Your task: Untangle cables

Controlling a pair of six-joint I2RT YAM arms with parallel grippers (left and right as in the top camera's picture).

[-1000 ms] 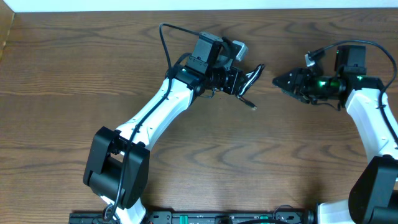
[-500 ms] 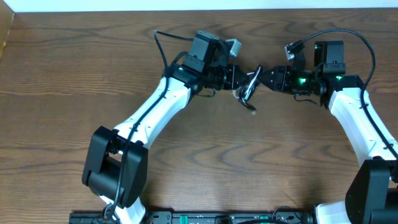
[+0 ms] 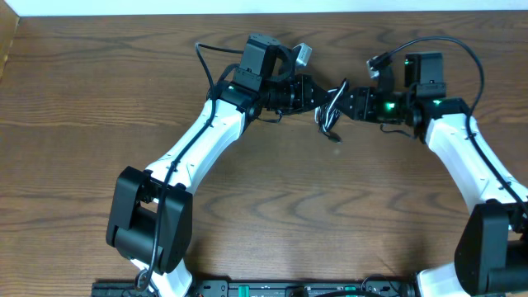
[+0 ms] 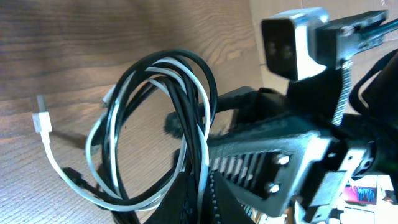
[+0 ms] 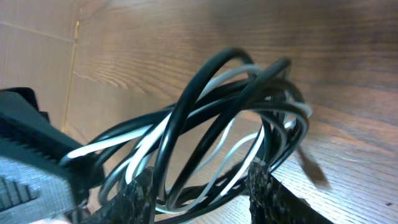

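Overhead: the left hand [image 3: 323,99] and right hand [image 3: 343,101] meet tip to tip near the far edge of the surface [image 3: 91,99], with the cable bundle [image 3: 331,118] between them
Cable bundle: black and white cords looped together, held clear of the wood in the left wrist view, one loose end hanging toward the surface
Left hand: pinched onto the lower side of the loops
Right hand: its fingers [image 5: 264,186] stand apart, with several strands running through the gap and none pressed
White plug [image 4: 42,122]: on the white cord's end, out to the left of the loops
Hidden: the crossings inside the tangle cannot be traced; the left fingertips are a dark blur at the bottom of their own view; the black cord's plugs cannot be made out
Surface: brown wood grain with a matte sheen
Room: a pale strip [image 3: 264,7] runs beyond the far edge; something colourful is cut off at the lower right corner of the left wrist view and is too small to identify
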